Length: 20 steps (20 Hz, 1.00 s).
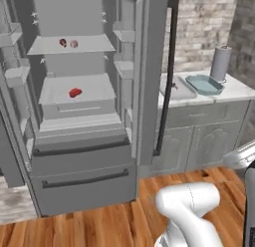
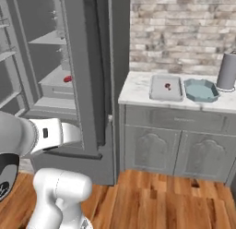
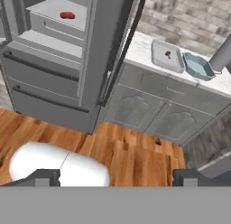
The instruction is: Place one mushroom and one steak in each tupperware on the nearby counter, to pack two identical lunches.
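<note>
The end effector (image 3: pixel 116 175), jaws wide and empty, should reach into the open fridge (image 1: pixel 79 116) for the red steak (image 1: pixel 75 92) on its middle shelf, then carry it to the teal tupperware (image 2: pixel 201 90) at the bench's (image 2: pixel 138 87) right end.

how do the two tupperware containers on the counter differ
The light-grey rectangular tupperware is larger with rounded corners; the teal octagonal tupperware is smaller with angled sides. The grey one sits nearer the open fridge; the teal one sits beside the grey cylinder. The grey one holds a small dark-red item; the teal one looks empty. Both are shallow, open, and rest on the white marble counter.
</note>
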Tool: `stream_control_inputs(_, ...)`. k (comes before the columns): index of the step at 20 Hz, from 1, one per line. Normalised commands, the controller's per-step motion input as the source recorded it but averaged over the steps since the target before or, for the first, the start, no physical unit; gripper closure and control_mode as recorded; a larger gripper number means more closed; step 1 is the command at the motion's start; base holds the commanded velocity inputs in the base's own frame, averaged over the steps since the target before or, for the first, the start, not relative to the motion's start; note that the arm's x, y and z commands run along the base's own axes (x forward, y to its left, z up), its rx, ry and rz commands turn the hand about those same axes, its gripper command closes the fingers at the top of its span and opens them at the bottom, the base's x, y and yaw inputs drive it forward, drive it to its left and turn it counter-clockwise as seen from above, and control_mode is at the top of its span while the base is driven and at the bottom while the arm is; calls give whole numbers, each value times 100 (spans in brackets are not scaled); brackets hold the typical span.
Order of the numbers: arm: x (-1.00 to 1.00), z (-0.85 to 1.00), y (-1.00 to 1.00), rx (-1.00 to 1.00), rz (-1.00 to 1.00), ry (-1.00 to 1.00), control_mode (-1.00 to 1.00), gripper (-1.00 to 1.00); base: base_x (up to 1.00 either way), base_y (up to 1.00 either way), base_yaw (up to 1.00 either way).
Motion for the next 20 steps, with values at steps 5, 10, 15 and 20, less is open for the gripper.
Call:
stream_control_inputs(5,0,0,0,0,0,0,100,-100,-1,100,-2)
stream_control_inputs(10,0,0,0,0,0,0,100,-100,0,100,-6)
stream_control_inputs(15,0,0,0,0,0,0,100,-100,13,66,-10)
stream_control_inputs(20,0,0,0,0,0,0,100,-100,59,-12,-1)
